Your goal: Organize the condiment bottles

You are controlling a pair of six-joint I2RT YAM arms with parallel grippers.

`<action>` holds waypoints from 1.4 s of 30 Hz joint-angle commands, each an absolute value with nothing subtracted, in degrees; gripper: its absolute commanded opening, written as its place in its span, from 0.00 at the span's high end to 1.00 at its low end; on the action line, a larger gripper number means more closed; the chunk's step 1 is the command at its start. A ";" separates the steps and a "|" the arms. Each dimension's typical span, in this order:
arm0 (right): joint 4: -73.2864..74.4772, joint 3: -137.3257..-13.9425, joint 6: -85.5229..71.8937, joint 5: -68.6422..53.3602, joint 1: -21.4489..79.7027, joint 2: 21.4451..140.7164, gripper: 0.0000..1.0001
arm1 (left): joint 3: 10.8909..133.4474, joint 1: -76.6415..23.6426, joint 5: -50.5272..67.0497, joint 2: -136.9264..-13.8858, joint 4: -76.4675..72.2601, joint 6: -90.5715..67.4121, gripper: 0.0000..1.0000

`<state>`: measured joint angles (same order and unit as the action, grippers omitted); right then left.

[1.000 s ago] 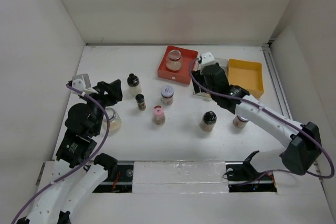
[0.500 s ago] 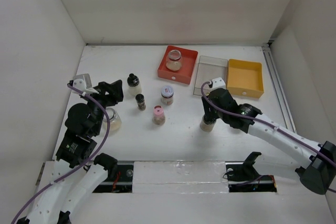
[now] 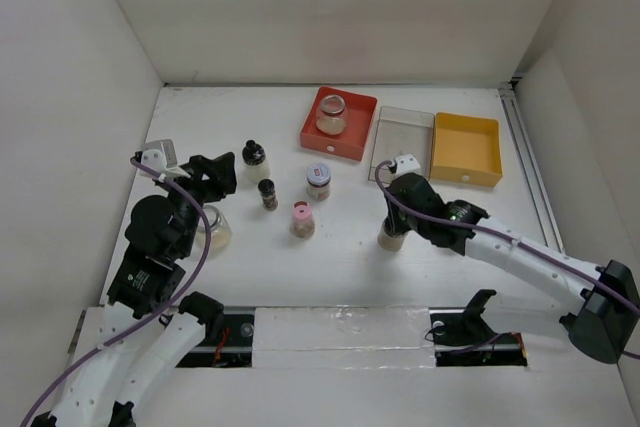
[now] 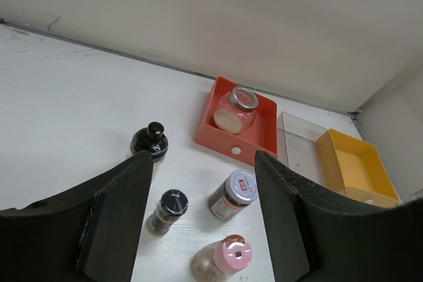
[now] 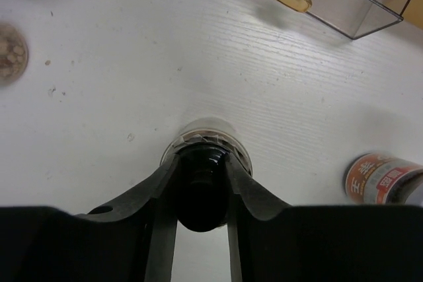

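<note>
Your R gripper (image 5: 202, 163) is clamped on the black cap of a bottle (image 5: 206, 131) standing on the table (image 5: 99, 84) near the clear tray (image 5: 344, 11). L gripper (image 4: 201, 160) hangs open, fingers wide apart, over the table's left side.

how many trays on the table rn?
3, side by side at the back right: red tray leftmost, clear tray in the middle, yellow tray rightmost. None look hidden.

Black-capped bottle (image 3: 390, 240) largely hidden under right pincer (image 3: 395, 226), squat jar (image 3: 217, 233) partly behind left arm (image 3: 160, 230)
</note>
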<state>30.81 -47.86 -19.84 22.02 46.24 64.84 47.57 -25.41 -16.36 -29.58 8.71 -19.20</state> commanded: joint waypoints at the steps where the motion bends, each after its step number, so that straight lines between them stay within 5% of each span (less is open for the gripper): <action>1: 29.71 -47.02 -21.53 22.05 47.72 64.86 0.78 | 47.46 -25.40 -15.64 -29.88 5.63 -19.51 0.41; 8: 22.86 -60.18 -8.11 26.98 44.66 63.45 0.83 | 47.46 -25.40 -15.12 -30.41 5.63 -20.03 0.41; 23: 7.21 -90.33 4.66 13.54 21.01 98.05 0.88 | 47.46 -25.40 -15.12 -30.94 5.63 -20.04 0.42; 42: 2.82 -99.23 5.19 8.35 17.23 116.10 0.87 | 47.46 -25.40 -15.82 -32.61 5.63 -19.51 0.42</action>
